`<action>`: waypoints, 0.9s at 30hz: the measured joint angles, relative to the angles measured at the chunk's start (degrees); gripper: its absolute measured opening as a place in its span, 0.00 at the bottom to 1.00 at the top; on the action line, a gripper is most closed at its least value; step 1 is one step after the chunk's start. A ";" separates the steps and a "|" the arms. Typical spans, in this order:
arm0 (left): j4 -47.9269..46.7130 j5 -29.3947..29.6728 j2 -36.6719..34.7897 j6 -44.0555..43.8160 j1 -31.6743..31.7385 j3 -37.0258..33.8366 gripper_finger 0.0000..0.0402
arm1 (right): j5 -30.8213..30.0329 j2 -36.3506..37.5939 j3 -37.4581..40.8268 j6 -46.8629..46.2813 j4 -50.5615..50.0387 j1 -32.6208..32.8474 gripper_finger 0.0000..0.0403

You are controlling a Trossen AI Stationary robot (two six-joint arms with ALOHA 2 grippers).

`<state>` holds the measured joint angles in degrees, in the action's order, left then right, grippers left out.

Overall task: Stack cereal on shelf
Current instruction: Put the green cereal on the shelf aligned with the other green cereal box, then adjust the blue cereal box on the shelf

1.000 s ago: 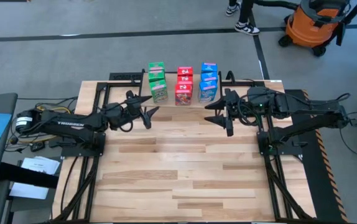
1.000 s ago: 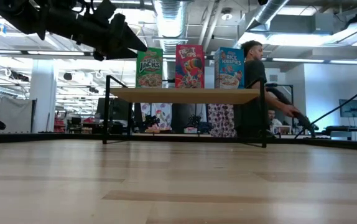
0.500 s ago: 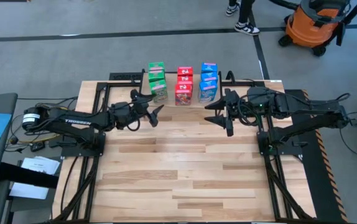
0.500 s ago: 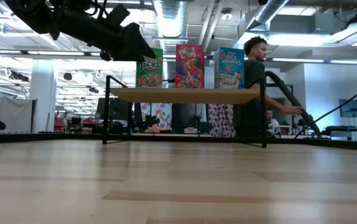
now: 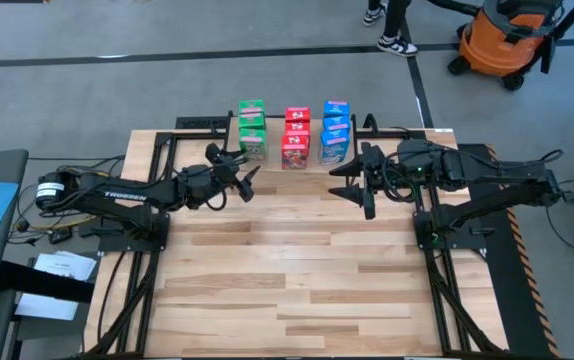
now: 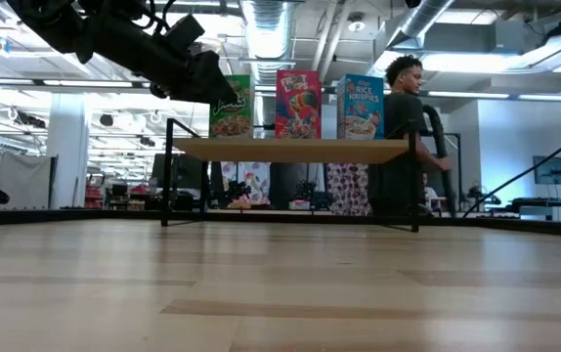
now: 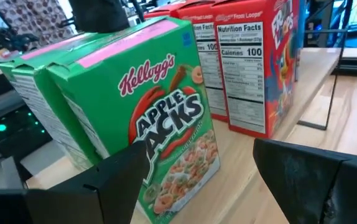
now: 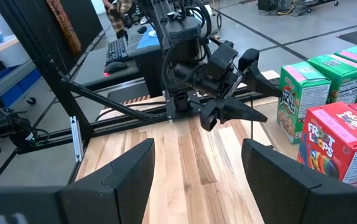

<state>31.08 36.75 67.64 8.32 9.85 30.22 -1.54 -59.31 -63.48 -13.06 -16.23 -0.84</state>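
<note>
The left claw [image 5: 247, 178] hangs spread beside the front green cereal box [image 5: 255, 146] on the shelf [image 6: 290, 149]; the right claw [image 5: 345, 182] waits, spread, near the blue boxes [image 5: 334, 132].

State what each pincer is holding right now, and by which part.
Nothing is held. The left pincer is open, right by the front green cereal box on the shelf without gripping it. The right pincer is open and empty beside the blue boxes.

A grey floor [image 5: 117, 80] crossed by dark tape lines surrounds the slatted wooden tabletop [image 5: 287, 270], an orange shop vacuum [image 5: 507, 35] stands at two o'clock, and exposed ceiling ducts [image 6: 271, 24] run overhead under strip lights.
</note>
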 joint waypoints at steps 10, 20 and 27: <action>0.01 -1.84 -0.31 -0.10 -2.02 0.00 0.72 | 0.00 -0.01 0.00 -0.11 0.02 0.00 0.66; -0.23 -1.75 -3.17 -0.17 -2.80 0.04 0.72 | -0.13 -0.02 0.00 0.09 4.61 -0.32 0.66; -0.14 -1.84 -6.09 0.46 -2.82 0.04 0.72 | -1.42 -0.04 0.00 0.15 9.88 -4.55 0.66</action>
<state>30.94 34.92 61.55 8.78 7.03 30.26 -2.96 -59.35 -63.49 -12.91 -6.35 -5.39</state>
